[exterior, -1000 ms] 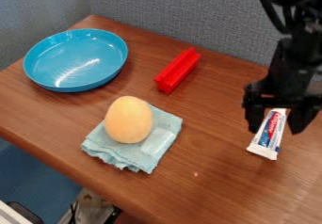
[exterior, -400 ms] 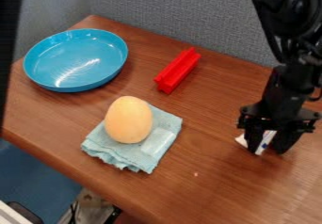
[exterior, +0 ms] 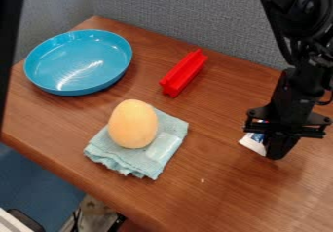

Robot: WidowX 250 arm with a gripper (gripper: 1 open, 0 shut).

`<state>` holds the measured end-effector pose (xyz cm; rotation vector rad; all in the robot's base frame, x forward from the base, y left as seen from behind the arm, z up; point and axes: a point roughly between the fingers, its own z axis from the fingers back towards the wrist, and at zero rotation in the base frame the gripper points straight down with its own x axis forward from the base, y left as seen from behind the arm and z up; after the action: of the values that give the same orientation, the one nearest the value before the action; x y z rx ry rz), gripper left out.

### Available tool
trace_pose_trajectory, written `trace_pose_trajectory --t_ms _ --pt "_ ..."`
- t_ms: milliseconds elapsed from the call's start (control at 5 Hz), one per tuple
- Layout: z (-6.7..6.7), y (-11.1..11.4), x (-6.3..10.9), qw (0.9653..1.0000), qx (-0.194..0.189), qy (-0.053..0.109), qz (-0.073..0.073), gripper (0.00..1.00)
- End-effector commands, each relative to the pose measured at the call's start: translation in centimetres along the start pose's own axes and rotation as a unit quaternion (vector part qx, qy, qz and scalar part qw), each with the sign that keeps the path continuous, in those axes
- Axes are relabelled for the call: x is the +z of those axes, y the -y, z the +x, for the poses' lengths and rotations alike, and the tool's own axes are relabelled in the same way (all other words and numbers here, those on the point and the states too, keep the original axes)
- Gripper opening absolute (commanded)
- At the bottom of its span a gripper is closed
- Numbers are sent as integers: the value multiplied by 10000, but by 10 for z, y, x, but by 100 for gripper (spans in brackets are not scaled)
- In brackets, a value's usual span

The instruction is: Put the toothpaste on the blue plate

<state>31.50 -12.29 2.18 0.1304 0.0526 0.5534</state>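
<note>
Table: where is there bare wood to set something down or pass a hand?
Widest bare table lies between the red block and the gripper. Smaller patches: between blue plate and cloth, and at the front edge right of the cloth. Crowded around the toothpaste under the gripper.

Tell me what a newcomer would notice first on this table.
The glossy blue plate, empty at the far left corner of the table, draws the eye first. Next comes the tan egg-shaped object on a pale cloth near the front edge. At right, the black gripper reaches down, close to the toothpaste, and a red block lies toward the back middle.
</note>
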Motion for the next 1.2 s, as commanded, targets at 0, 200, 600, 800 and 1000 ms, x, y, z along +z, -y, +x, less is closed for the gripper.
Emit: trace_pose_trajectory --t_ms 0,200,600,800,1000 --pt "14 -12 46 9986 147 214 -461 0" --pt "38 -36 70 9963 497 220 -672 0" --pt "69 -92 96 9894 1116 166 -917 100" --pt "58 -71 86 9916 965 172 -849 100" --pt "43 -45 83 9954 488 177 -801 100"
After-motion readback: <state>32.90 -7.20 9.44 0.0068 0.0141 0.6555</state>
